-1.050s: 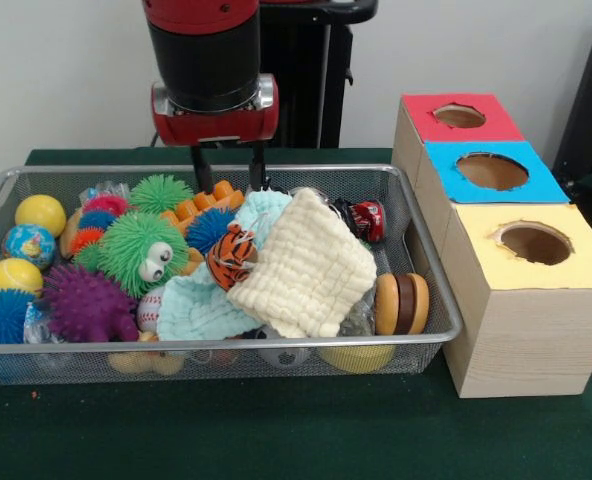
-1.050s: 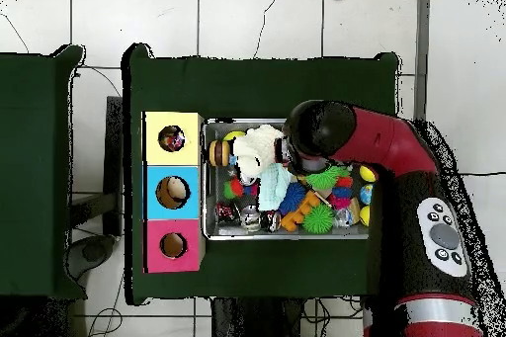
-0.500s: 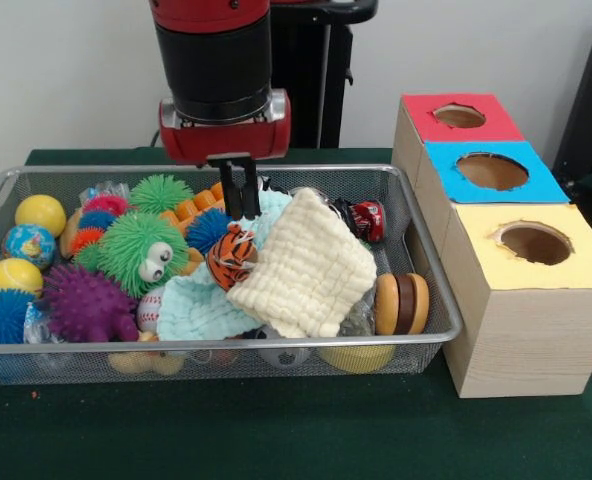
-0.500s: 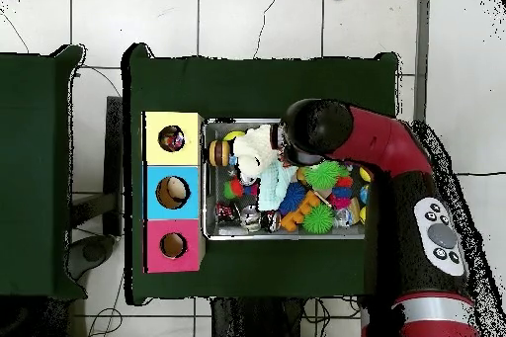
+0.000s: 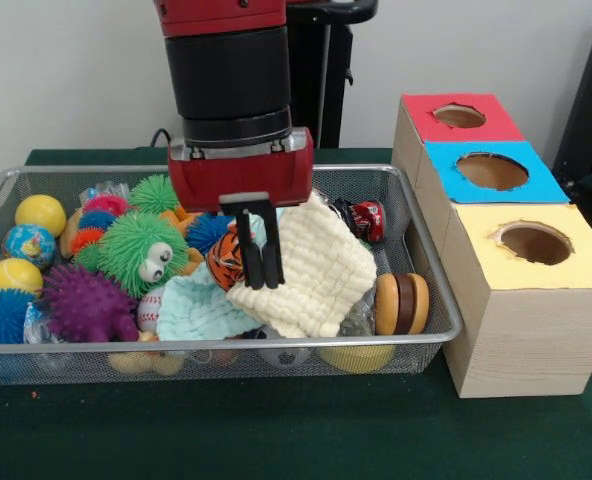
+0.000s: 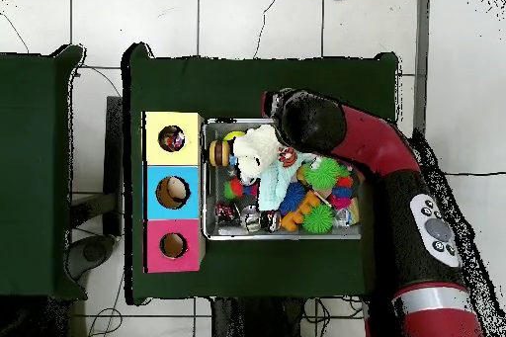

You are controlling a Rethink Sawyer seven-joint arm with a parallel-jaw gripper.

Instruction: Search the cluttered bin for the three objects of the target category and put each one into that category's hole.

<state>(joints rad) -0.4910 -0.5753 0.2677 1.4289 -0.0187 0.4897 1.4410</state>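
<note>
Where overhead hides it, the tool [image 5: 258,280] (fingers together) overlaps the cream cloth [image 5: 311,265].

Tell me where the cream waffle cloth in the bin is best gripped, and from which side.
Probably from above, at the cream waffle cloth's left edge, where it overlaps the pale blue cloth and tiger toy. It lies draped loosely over the clutter, so a raised fold there should pinch easily. The tool hangs at that edge, fingers close together.

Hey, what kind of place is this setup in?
Probably a robotics lab: a red robot arm works over a wire bin of toys on a green-covered table, beside a box with three colored holes.
</note>
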